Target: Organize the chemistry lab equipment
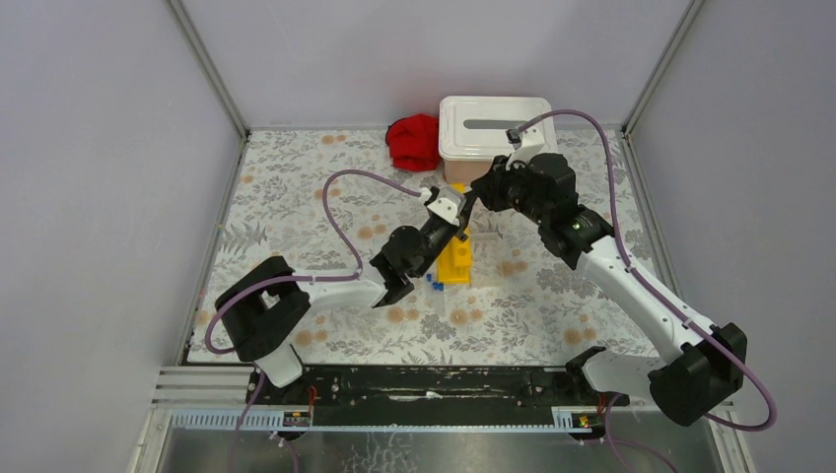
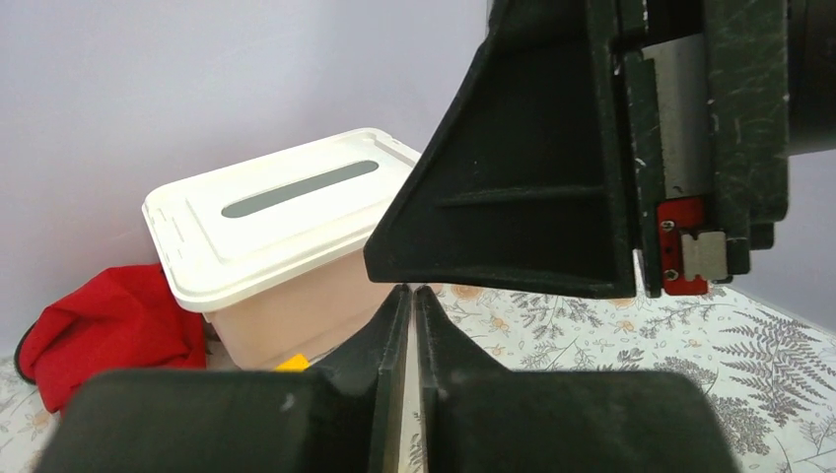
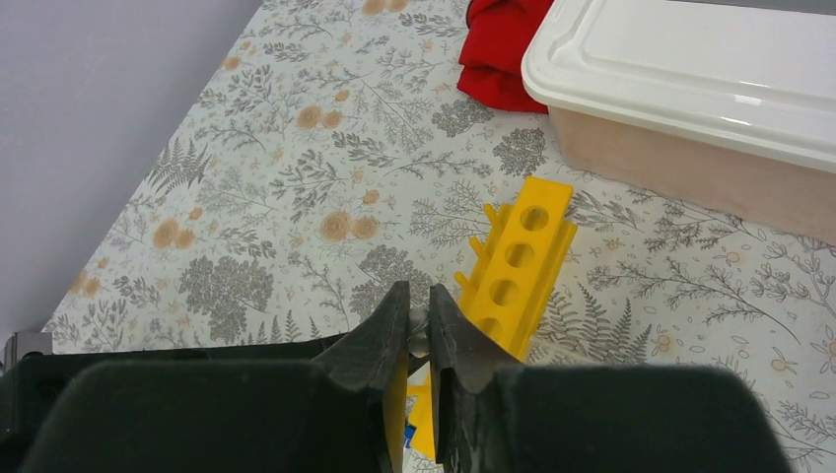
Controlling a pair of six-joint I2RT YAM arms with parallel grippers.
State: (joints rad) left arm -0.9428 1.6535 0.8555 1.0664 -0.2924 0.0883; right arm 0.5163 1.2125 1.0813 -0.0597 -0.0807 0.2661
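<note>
Where my two grippers meet, the yellow test-tube rack (image 3: 518,264) lies on the patterned table (image 3: 296,197), directly below and just beyond the tips of my right gripper (image 3: 420,320), with its round holes facing up. Small blue-capped tubes (image 1: 433,284) lie just beside the rack's near end, on the side of my left arm.

My right gripper's jaws stand narrowed to a slit, with a small grey piece (image 3: 419,333) pinched between the tips; I cannot tell what it is. My left gripper (image 2: 412,296) has its jaws pressed together, and I cannot tell whether anything thin lies between them. The black body of the right gripper hangs just above and ahead of the left gripper's tips.

Farther out, beyond both grippers, stands the pinkish bin (image 3: 680,163) with its white lid (image 3: 690,79) on. A red cloth (image 3: 498,44) lies bunched to the left of the bin, close against it.
</note>
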